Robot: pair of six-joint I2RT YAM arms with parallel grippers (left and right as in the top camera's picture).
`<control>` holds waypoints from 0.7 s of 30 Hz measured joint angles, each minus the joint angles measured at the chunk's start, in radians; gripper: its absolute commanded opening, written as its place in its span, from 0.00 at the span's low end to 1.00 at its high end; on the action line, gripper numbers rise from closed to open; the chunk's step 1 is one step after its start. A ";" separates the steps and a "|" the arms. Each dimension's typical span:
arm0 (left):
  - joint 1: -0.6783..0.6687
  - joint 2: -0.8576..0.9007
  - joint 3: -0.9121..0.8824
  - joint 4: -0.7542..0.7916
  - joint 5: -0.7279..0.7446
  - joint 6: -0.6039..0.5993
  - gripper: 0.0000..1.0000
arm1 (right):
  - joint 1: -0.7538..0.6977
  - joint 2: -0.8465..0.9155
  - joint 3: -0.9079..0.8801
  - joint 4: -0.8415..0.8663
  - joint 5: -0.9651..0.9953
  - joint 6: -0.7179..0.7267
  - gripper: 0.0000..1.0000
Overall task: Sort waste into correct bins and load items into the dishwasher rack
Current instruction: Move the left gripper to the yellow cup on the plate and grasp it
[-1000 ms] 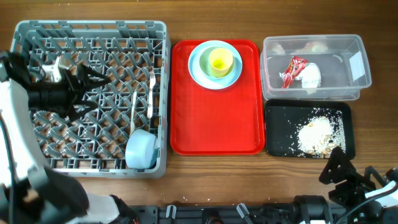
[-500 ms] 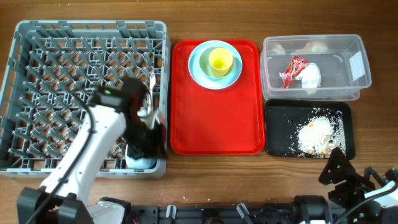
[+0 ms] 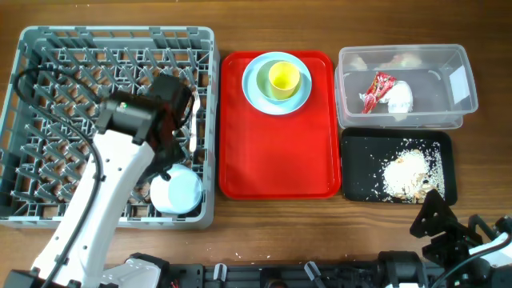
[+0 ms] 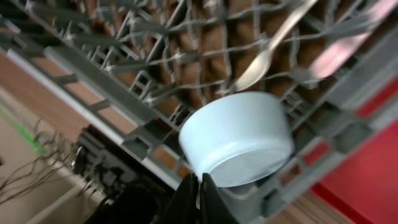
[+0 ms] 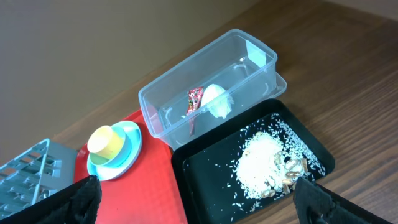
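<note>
The grey dishwasher rack (image 3: 48,48) fills the left of the table. In its front right corner lies the pale blue bowl (image 3: 178,194) (image 4: 239,137). My left gripper (image 3: 166,170) (image 4: 200,186) is shut on the bowl's rim. A white fork (image 3: 194,116) and a spoon (image 4: 261,56) lie in the rack behind it. The plate (image 3: 254,94) with the yellow cup (image 3: 283,78) stands on the red tray (image 3: 272,160). Wrapper (image 3: 376,90) and napkin (image 3: 400,96) lie in the clear tub (image 3: 460,100). Food scraps (image 3: 406,172) sit in the black tray (image 3: 360,172). My right gripper (image 3: 448,228) (image 5: 202,202) hangs open near the table's front edge.
The rack's upright pegs and high walls surround the bowl and my left arm. Bare wood runs along the front of the table, between the trays and the edge. The clear tub and black tray stand close together at the right.
My left arm swung from the rack's middle to its front right corner and shut on the bowl, which has turned and shifted slightly. The right arm is still.
</note>
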 measured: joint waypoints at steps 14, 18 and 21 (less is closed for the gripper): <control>-0.293 -0.030 0.017 0.530 0.220 0.123 0.06 | 0.000 0.000 0.000 0.000 0.000 0.000 1.00; -0.358 -0.030 0.017 0.652 0.215 0.123 0.06 | 0.000 0.000 0.000 0.000 0.000 0.000 1.00; -0.363 -0.021 0.017 0.684 0.211 0.123 0.06 | 0.000 0.000 0.000 0.000 0.000 0.000 1.00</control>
